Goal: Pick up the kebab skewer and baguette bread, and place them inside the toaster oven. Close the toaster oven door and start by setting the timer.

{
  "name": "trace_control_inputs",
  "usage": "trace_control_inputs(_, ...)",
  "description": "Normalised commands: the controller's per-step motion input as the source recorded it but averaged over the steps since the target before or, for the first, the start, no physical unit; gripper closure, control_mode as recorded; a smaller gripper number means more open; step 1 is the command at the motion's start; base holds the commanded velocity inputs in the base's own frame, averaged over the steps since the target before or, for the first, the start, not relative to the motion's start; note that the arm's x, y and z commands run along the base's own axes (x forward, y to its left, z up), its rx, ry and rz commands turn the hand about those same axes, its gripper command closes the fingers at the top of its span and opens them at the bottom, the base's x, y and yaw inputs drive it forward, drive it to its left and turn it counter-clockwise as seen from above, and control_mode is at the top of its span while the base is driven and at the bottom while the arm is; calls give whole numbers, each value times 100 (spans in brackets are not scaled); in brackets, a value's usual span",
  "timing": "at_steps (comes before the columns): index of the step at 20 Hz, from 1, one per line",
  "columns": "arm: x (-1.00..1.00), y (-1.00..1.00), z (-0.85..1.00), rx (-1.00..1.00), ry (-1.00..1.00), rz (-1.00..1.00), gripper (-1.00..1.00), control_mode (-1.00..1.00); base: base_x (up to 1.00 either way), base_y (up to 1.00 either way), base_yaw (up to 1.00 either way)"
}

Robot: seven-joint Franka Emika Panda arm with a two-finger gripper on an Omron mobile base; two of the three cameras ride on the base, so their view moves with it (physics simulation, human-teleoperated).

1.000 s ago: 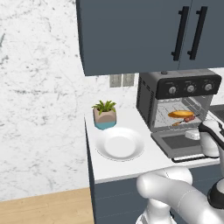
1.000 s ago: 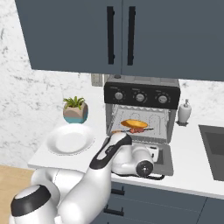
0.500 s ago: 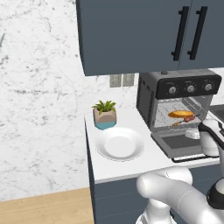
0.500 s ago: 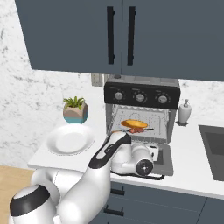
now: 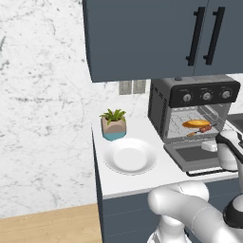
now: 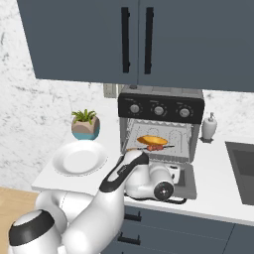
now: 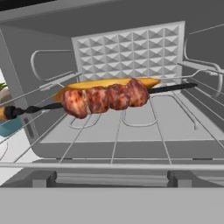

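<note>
Golden bread (image 7: 109, 83) and skewer (image 7: 103, 98) lie together on the oven (image 6: 159, 130) rack; door (image 5: 199, 155) hangs down over the worktop (image 5: 142, 178). Pincer released, holding nothing, low before the opening. The skewer lies behind the rack's front bar.

a dark grey toaster oven (image 5: 190, 107) stands on the white desk (image 5: 142, 178), under the dark wall cabinets (image 5: 161, 35). its door (image 5: 197, 155) hangs open, lying flat toward the front. on the wire rack inside lie the golden baguette bread (image 5: 196, 124) and, just in front of it, the thin kebab skewer (image 5: 201, 130). left of the oven sits an empty white plate (image 5: 130, 156), and behind the plate a small potted plant (image 5: 113, 124). the white arm (image 5: 190, 213) rises at lower right.
</note>
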Motion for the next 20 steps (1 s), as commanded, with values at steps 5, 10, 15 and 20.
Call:
trace_control_inputs(5, -13, 0, 0, 0, 1, 0, -100, -100, 0, 0, 0)
trace_control_inputs(10, -7, 0, 2, 0, 0, 0, -100, -100, 0, 0, 0)
trace_control_inputs(15, 0, 0, 15, 0, 0, 0, -100, -100, 0, 0, 0)
trace_control_inputs(20, 0, 0, 11, 0, 0, 0, -100, -100, 0, 0, 0)
